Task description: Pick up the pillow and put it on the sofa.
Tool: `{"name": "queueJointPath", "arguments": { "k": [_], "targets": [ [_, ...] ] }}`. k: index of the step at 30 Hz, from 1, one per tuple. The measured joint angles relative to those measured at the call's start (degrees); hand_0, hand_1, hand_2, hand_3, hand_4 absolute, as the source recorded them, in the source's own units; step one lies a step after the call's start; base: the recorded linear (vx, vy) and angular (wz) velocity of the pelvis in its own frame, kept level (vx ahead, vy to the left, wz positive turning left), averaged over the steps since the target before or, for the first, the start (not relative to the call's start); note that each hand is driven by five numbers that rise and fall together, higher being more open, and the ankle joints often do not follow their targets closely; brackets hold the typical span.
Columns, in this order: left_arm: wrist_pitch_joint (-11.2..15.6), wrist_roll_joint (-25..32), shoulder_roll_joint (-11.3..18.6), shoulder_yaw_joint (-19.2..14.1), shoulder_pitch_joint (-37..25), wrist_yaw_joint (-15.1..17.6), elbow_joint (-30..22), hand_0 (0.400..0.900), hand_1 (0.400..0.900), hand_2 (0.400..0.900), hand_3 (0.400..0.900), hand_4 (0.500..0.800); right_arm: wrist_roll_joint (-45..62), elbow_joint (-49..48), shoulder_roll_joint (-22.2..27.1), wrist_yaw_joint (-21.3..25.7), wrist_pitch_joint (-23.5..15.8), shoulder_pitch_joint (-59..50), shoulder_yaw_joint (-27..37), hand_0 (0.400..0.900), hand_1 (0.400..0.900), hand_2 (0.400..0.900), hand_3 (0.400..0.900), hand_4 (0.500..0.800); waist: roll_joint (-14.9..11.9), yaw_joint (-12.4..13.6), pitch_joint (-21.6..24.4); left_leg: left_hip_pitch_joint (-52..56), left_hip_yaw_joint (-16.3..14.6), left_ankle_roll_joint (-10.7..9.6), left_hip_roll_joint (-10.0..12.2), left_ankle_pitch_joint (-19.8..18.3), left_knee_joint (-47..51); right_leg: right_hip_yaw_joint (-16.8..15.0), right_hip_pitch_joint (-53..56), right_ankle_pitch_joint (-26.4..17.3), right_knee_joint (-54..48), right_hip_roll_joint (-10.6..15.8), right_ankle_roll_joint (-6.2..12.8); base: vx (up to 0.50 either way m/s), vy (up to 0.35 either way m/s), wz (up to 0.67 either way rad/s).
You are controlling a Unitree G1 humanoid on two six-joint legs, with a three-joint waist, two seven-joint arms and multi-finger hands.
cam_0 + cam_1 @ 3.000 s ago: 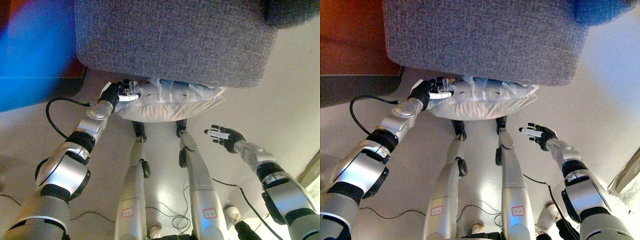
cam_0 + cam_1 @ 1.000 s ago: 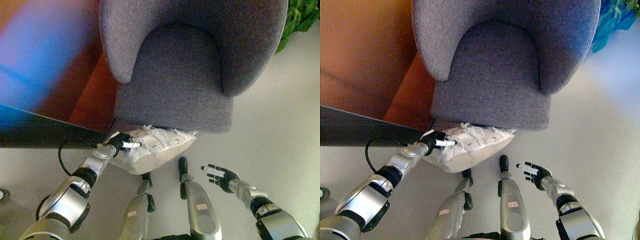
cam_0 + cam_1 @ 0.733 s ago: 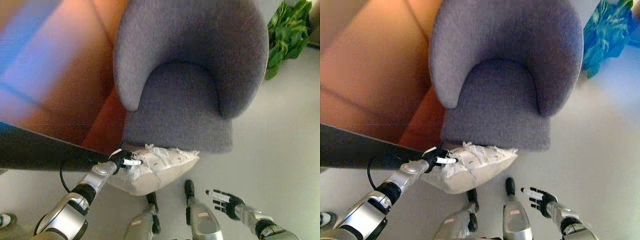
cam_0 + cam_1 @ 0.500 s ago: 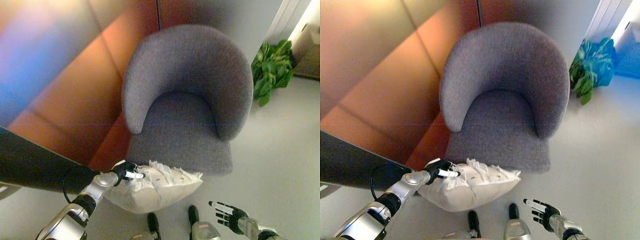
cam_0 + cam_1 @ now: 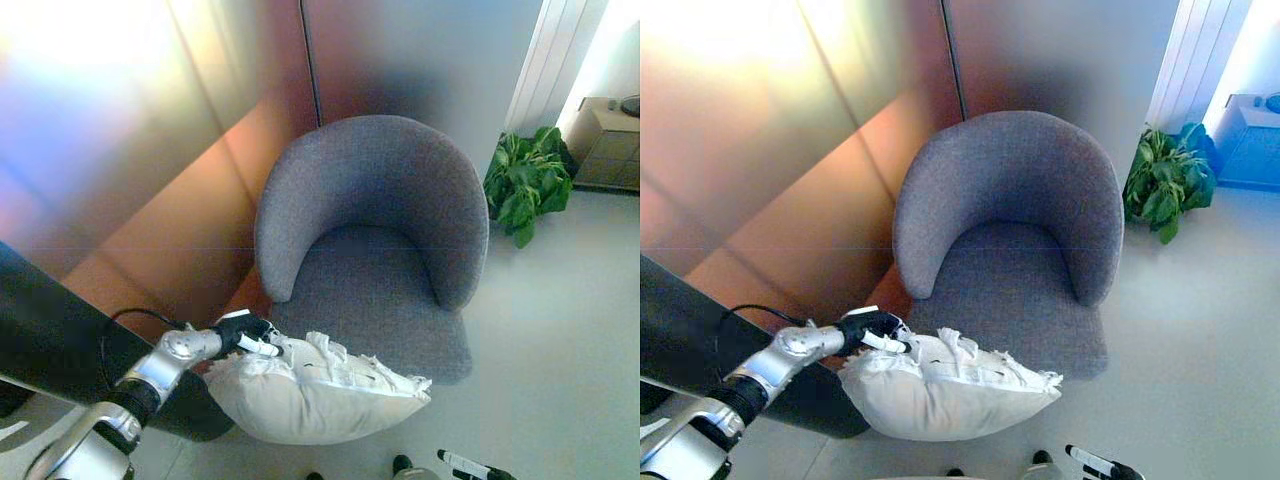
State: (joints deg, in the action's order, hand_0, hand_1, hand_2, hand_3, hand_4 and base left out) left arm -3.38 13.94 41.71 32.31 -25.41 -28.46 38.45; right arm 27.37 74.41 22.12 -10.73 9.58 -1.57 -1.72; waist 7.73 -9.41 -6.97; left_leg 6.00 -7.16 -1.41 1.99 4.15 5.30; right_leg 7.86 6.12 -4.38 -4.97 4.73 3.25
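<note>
Pillow point(image 5: 315, 395) hangs right of left hand point(image 5: 245, 334), fingers clenched on its corner, before sofa point(image 5: 375, 240).

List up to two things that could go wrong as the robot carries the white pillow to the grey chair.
1. The left hand pinches the pillow only at one upper corner, its bulk hanging unsupported, so it may slip free.
2. The pillow hangs before the sofa seat's front edge, low against it; it could catch there instead of landing on the seat. The right hand is apart at the bottom edge.
</note>
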Motion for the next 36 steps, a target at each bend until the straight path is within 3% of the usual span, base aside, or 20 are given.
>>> {"name": "queueJointPath", "arguments": {
  "k": [5,12,15,20,32,36],
  "targets": [
    [-0.06,0.51,5.07,1.92,-8.56,-2.92,1.04,0.400,0.400,0.400,0.400,0.500,0.02,2.24,0.29,-0.04,0.06,0.30,0.42,0.900,0.900,0.900,0.900,0.800,0.11,-0.12,0.86,0.06,-0.12,-0.01,-0.10,0.01,0.00,0.07,0.08,-0.01,0.05,0.09,0.02,0.04,-0.031,-0.06],
    [-1.59,0.54,6.37,7.88,-20.90,-4.79,6.88,0.400,0.400,0.400,0.400,0.500,0.28,3.54,0.28,-0.09,-0.11,0.25,0.43,0.900,0.900,0.900,0.900,0.800,1.09,-2.36,2.18,0.70,-1.42,0.09,-0.11,-0.07,0.00,-1.20,0.06,-0.04,0.06,0.03,0.08,0.04,-0.042,-0.13],
    [-1.75,1.12,6.38,9.64,-23.34,-4.78,7.50,0.400,0.400,0.400,0.400,0.500,1.18,4.35,0.30,-0.09,-0.11,0.23,0.44,0.900,0.900,0.900,0.900,0.800,1.61,-3.51,2.56,0.74,-2.07,0.00,-0.07,-0.28,0.01,-1.75,-0.15,-0.06,0.08,-0.02,0.11,0.03,-0.044,-0.13],
    [-2.27,2.24,5.83,11.19,-25.46,-4.53,7.41,0.400,0.400,0.400,0.400,0.500,1.30,4.47,0.31,-0.11,-0.20,0.88,0.49,0.900,0.900,0.900,0.900,0.800,2.33,-5.94,3.07,0.90,-3.18,-0.13,-0.04,-0.90,0.01,-2.83,-0.61,-0.10,0.10,-0.03,0.19,0.03,-0.058,-0.16],
    [-5.01,2.76,3.86,11.32,-26.99,-1.29,7.30,0.400,0.400,0.400,0.400,0.500,2.82,4.56,0.23,-0.18,-0.31,3.67,2.00,0.900,0.900,0.900,0.900,0.800,3.16,-8.19,3.56,1.32,-6.39,-0.13,-0.02,-1.53,0.00,-5.58,-1.70,-0.21,0.12,-0.12,0.37,0.06,-0.066,-0.15],
    [-7.98,4.29,3.48,11.32,-26.98,-0.46,7.99,0.400,0.400,0.400,0.400,0.500,2.81,4.57,0.49,-0.77,-0.99,4.31,2.17,0.900,0.900,0.900,0.900,0.800,3.74,-9.28,3.32,1.16,-7.34,-0.08,-0.12,-1.98,0.00,-6.33,-2.33,-0.36,0.21,-0.08,0.59,0.07,-0.047,-0.15]
  ]
}}
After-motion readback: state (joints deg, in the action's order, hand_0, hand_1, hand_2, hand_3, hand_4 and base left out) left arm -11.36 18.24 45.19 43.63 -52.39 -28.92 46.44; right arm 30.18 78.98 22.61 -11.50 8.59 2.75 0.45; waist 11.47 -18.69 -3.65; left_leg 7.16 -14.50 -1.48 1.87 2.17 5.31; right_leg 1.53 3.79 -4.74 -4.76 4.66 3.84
